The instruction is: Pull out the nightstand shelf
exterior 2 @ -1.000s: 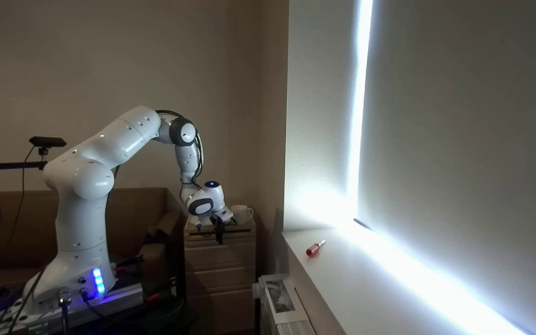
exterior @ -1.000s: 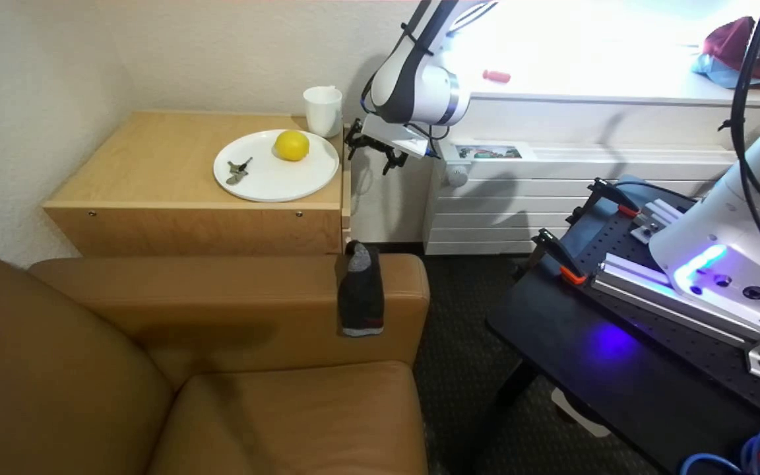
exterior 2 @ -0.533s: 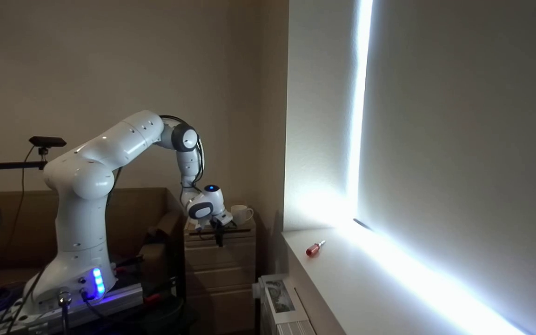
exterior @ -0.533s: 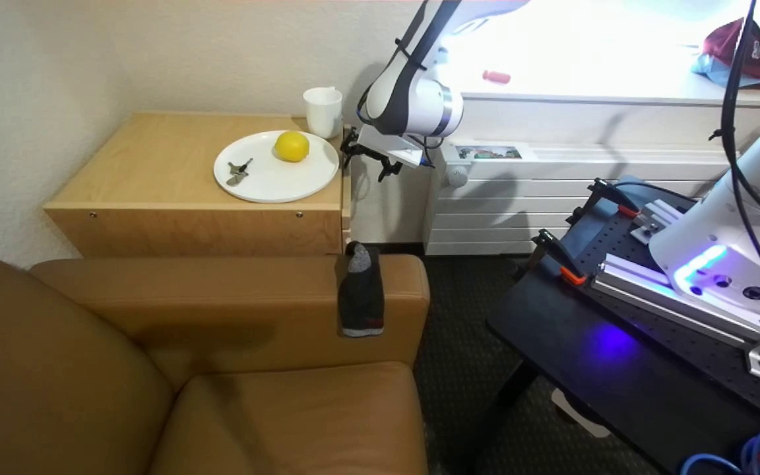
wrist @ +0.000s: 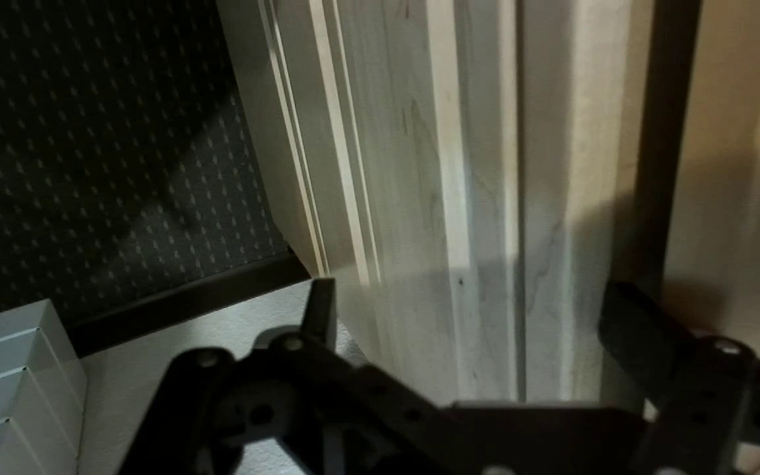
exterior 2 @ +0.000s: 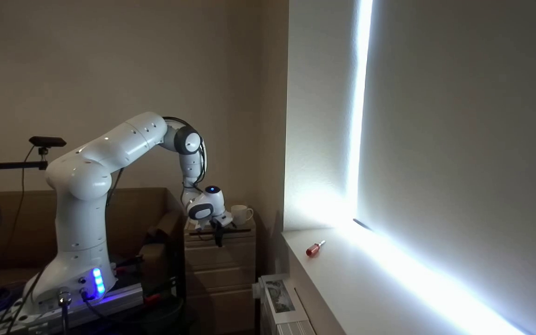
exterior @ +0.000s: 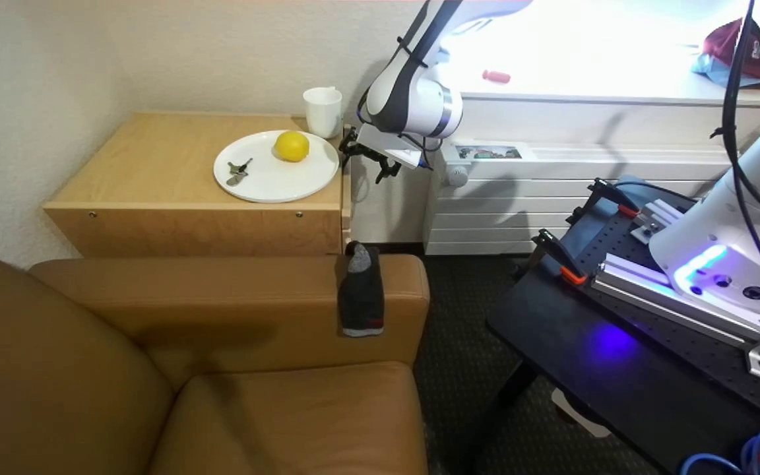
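Observation:
The nightstand (exterior: pixel 175 155) is a light tan wood cabinet; its drawer fronts (exterior 2: pixel 221 277) show in an exterior view. The shelf (wrist: pixel 599 132) appears in the wrist view as a thin tan board beside a dark gap under the top. Its front edge (exterior 2: pixel 242 240) shows faintly in an exterior view. My gripper (exterior: pixel 363 167) is open at the front face of the nightstand, also seen in the other views (exterior 2: pixel 218 237) (wrist: pixel 469 297). In the wrist view one finger is at the dark gap; the other stands off the drawer fronts. Contact cannot be told. Nothing is held.
A white plate (exterior: pixel 268 185) with a yellow lemon (exterior: pixel 291 146) and keys (exterior: pixel 238 171) lies on the nightstand. A white mug (exterior: pixel 323 112) stands near its front edge. A brown sofa (exterior: pixel 274 277) with a dark sock (exterior: pixel 361 297) and a white radiator (exterior: pixel 518 198) are nearby.
Over the last second my gripper has moved slightly down and closer to the nightstand front. In the last half second it has barely moved. The nightstand has not moved.

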You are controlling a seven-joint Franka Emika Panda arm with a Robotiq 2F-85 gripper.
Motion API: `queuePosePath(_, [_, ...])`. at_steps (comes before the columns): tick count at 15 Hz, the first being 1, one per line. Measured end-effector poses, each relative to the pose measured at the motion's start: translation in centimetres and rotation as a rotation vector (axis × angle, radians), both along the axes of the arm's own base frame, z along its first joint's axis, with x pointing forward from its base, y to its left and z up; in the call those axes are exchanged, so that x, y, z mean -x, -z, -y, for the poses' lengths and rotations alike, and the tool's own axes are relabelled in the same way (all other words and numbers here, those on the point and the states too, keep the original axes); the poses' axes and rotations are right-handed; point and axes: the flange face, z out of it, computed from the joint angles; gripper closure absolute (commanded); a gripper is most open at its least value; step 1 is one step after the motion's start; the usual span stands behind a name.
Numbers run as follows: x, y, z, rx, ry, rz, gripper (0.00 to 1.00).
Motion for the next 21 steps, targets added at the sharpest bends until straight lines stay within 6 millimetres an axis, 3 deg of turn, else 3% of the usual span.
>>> queuePosePath(8, [-1.2, -0.5, 0.9, 0.007, -0.049, -0.074, 0.0])
queuePosePath(13, [-1.3, -1.4, 3.1, 0.06, -0.06, -0.133, 0.0])
queuePosePath(17, [-0.1, -1.9, 5.7, 0.091, -0.029, -0.184, 0.0])
queuePosePath(21, [2.4, -2.4, 8.9, 0.119, 0.029, -0.248, 0.0])
